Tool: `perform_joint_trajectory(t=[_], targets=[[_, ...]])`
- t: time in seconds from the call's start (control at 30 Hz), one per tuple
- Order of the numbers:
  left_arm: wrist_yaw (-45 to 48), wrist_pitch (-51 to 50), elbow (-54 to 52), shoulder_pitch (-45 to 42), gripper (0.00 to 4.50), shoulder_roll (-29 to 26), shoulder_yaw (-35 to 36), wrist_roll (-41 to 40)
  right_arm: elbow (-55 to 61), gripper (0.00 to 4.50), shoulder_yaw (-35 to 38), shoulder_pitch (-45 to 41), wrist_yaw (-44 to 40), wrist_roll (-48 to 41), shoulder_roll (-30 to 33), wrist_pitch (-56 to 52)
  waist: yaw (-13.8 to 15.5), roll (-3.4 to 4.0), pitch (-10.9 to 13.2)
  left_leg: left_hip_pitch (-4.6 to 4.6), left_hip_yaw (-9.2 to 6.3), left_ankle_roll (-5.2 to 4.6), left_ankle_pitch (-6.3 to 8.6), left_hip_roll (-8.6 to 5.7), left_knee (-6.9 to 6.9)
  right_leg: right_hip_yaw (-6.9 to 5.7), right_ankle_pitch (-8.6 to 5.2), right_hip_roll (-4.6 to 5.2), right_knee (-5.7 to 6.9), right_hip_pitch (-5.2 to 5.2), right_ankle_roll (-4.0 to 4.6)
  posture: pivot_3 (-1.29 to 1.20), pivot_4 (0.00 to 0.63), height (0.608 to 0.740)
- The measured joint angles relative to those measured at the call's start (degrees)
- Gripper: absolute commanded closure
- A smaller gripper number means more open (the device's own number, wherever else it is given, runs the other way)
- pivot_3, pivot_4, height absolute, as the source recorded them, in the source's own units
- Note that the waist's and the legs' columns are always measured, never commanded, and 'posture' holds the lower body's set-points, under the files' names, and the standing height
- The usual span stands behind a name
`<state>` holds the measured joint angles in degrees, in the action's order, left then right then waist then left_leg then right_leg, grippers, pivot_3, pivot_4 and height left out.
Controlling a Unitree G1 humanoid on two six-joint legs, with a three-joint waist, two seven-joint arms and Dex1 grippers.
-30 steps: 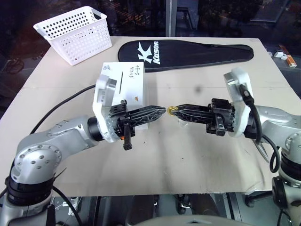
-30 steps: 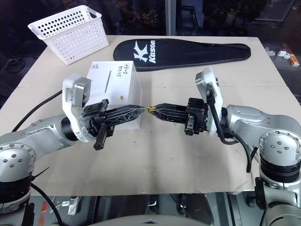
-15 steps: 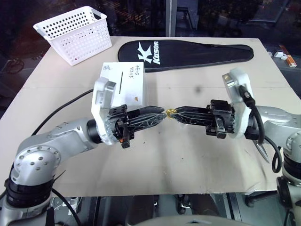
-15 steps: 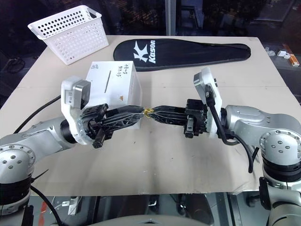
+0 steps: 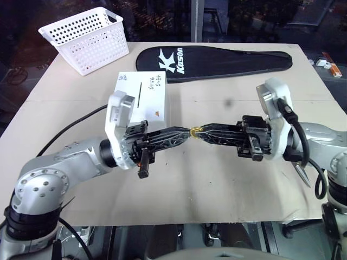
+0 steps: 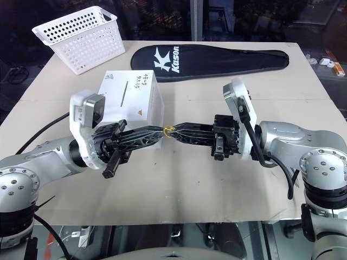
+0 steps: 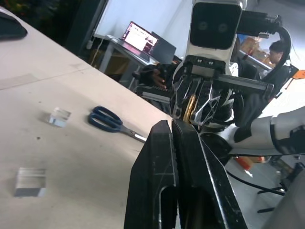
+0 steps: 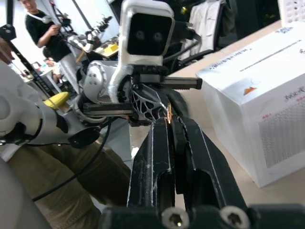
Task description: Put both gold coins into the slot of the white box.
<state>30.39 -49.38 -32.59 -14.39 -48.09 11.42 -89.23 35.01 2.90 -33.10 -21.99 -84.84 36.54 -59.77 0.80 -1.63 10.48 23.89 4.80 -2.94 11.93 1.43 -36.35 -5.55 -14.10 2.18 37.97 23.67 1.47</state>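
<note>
A small gold coin (image 5: 195,130) hangs in the air above the table's middle, with my right gripper (image 5: 199,131) shut on it and pointing left. My left gripper (image 5: 188,132) points right, its tip right against the coin from the other side. In the left wrist view the coin (image 7: 189,106) stands on edge in the right gripper's tips. The white box (image 5: 154,105) lies behind my left arm, its thin dark slot (image 5: 140,93) facing up and uncovered.
A white perforated basket (image 5: 87,38) stands at the far left corner, and a black racket cover (image 5: 217,59) lies along the far edge. Blue-handled scissors (image 7: 112,123) and two small clear cases (image 7: 59,116) lie on the table under my right arm.
The small gap between the two gripper tips has gone; they now meet at the coin. The right gripper still holds the coin in nearly the same place.
</note>
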Motion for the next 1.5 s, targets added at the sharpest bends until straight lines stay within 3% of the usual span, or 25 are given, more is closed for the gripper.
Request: perform_joint_trajectory(t=[0.13, 0.27, 0.8, 0.9, 0.97, 1.07, 1.17, 1.5], targets=[[0.44, -0.09, 0.05, 0.88, 2.99, -0.02, 0.12, 0.48, -0.11, 4.5, 0.0, 0.01, 0.15, -0.77, 1.42, 0.11, 0.0, 0.0, 0.0, 0.0, 0.02, 0.0, 0.0, 0.0, 0.0, 0.01, 0.0, 0.01, -0.01, 0.0, 0.0, 0.0, 0.15, 0.738], [1.16, -0.14, -0.25, 1.05, 4.37, -0.02, 0.12, 0.48, -0.33, 4.5, 0.01, 0.01, 0.28, -0.76, 2.29, 0.33, 0.02, 0.0, 0.0, 0.0, 0.0, 0.0, 0.0, 0.0, 0.0, 0.0, 0.0, 0.01, -0.01, 0.0, 0.0, 0.0, 0.15, 0.738], [1.46, -0.25, -0.45, 0.1, 4.37, -0.01, 0.11, 0.67, -1.35, 4.5, -1.08, -0.28, 0.63, -0.74, 2.39, 1.44, 0.02, 0.0, 0.0, 0.0, 0.01, 0.0, 0.0, 0.0, 0.0, 0.0, 0.0, 0.01, -0.01, 0.0, 0.0, 0.0, 0.15, 0.738], [1.52, -0.34, -0.46, -0.07, 3.57, -0.01, 0.09, -0.53, -1.33, 4.5, -1.79, -0.51, 0.71, -0.74, 2.19, 1.72, 0.01, 0.0, 0.0, 0.0, 0.01, 0.0, 0.0, 0.0, 0.0, 0.0, 0.0, 0.01, -0.01, 0.0, 0.0, 0.0, 0.15, 0.738], [1.58, -0.35, -0.46, -0.07, 2.69, -0.01, 0.09, -0.29, -1.33, 4.5, -1.99, -0.51, 0.79, -0.74, 2.18, 1.75, 0.02, 0.0, 0.0, 0.0, 0.01, 0.0, 0.0, 0.0, 0.0, 0.0, 0.0, 0.01, -0.01, 0.0, 0.0, 0.0, 0.15, 0.738], [1.59, -0.34, -0.46, -0.07, 2.69, -0.01, 0.09, 0.26, -1.33, 4.5, -1.99, -0.51, 1.0, -0.74, 2.24, 1.85, 0.02, 0.0, 0.0, 0.0, 0.01, 0.0, 0.0, 0.0, 0.0, 0.01, 0.0, 0.01, -0.01, 0.0, 0.0, 0.0, 0.15, 0.738], [1.68, -0.34, -0.46, -0.07, 3.61, -0.01, 0.08, 0.38, -1.33, 4.5, -1.99, -0.5, 1.06, -0.76, 2.29, 1.91, 0.02, 0.0, 0.0, 0.0, 0.01, 0.0, 0.0, 0.0, 0.0, 0.0, 0.0, 0.01, -0.01, 0.0, 0.0, 0.0, 0.15, 0.738], [1.97, -0.34, -0.45, -0.92, 3.61, 0.0, -0.11, 1.28, -1.22, 4.5, -1.99, -0.49, 1.25, -1.15, 2.29, 2.57, 0.02, 0.0, 0.0, 0.0, 0.01, 0.0, 0.0, 0.0, 0.0, 0.0, 0.0, 0.01, -0.01, 0.0, 0.0, 0.0, 0.15, 0.738]])
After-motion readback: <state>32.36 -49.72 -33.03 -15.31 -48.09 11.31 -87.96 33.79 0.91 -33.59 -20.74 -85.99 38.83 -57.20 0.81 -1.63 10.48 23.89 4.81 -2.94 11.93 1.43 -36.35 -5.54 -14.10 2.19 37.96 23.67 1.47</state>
